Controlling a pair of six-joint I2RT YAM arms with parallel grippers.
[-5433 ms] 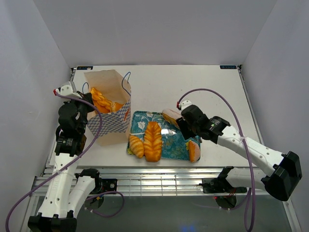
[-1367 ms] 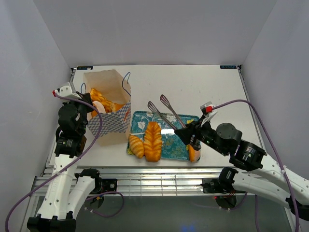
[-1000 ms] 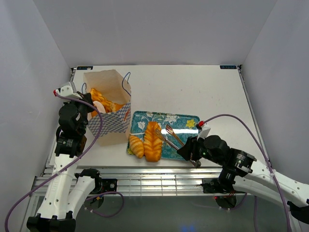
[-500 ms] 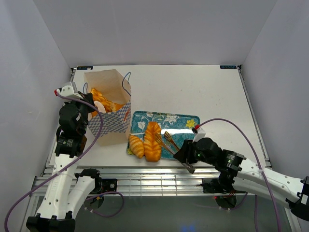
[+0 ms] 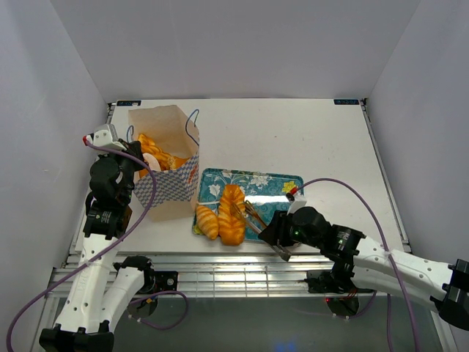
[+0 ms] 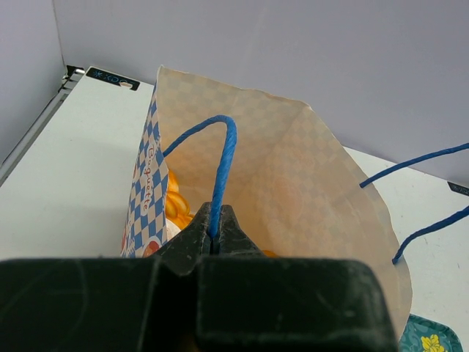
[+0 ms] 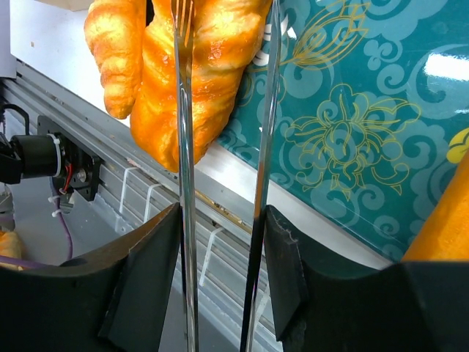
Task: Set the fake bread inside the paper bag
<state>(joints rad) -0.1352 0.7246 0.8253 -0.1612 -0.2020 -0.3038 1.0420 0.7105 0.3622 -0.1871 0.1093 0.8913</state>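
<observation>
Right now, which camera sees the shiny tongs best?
The right wrist view: the tongs fill it, both metal arms close up between the jaws, tips by the braided bread. The top view shows them small over the tray. The left wrist view misses them, facing the paper bag.

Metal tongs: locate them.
Top view, front centre: the metal tongs, in the right gripper's fingers, point at the braided orange loaf overhanging the teal floral tray.

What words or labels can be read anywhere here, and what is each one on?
"guette": blue script running up the checkered side of the paper bag. Its first letters are hidden, so it may read "Baguette".
Dark corner sticker: its marks are too small to read.
Blue corner sticker: too blurred to read.
No other writing can be made out.
</observation>
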